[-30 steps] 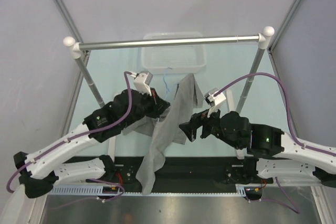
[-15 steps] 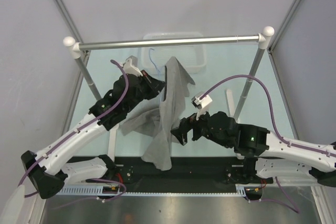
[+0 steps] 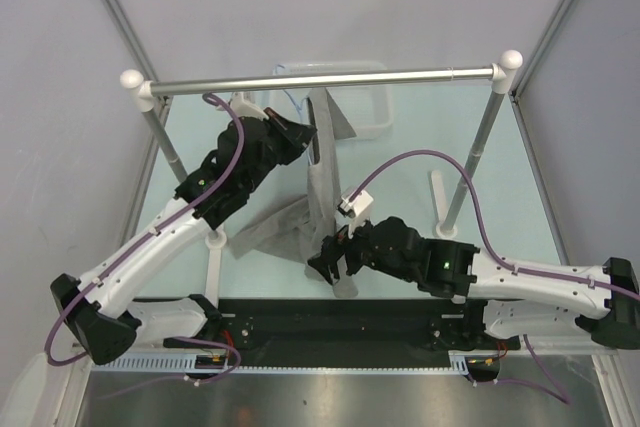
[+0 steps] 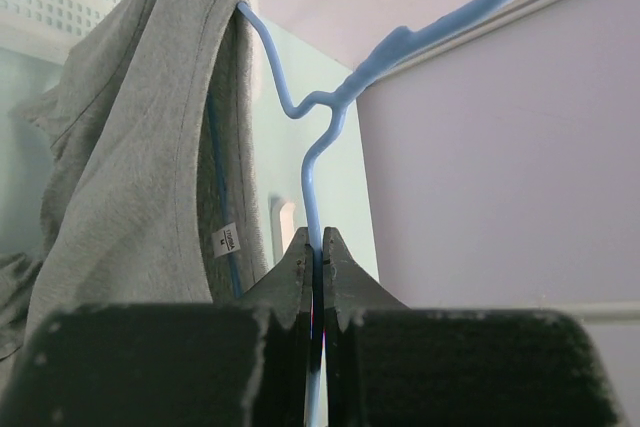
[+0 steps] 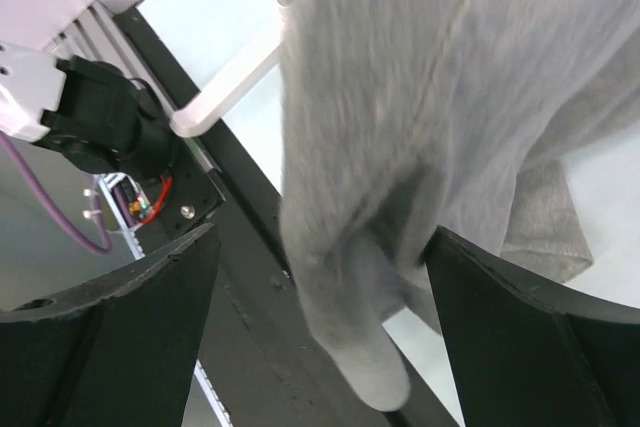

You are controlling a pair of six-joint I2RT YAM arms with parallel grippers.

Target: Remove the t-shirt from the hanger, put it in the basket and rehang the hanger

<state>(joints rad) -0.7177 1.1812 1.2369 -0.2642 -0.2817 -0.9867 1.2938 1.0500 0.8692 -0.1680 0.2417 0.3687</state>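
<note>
The light-blue wire hanger is held up under the rail, its hook just below the bar. My left gripper is shut on the hanger's wire. The grey t-shirt hangs from the hanger in a long strip, and its lower part lies bunched on the table. In the left wrist view the shirt hangs left of the wire, collar label showing. My right gripper is open low down. The shirt's lower end hangs between its wide-spread fingers.
A thick silver rail on two slanted posts spans the back. A white mesh basket sits behind it. A white post foot stands at the right. A black strip runs along the near table edge.
My left gripper has lifted the hanger up and back toward the rail, stretching the shirt. My right gripper has moved left and toward the near edge, down along the shirt.
</note>
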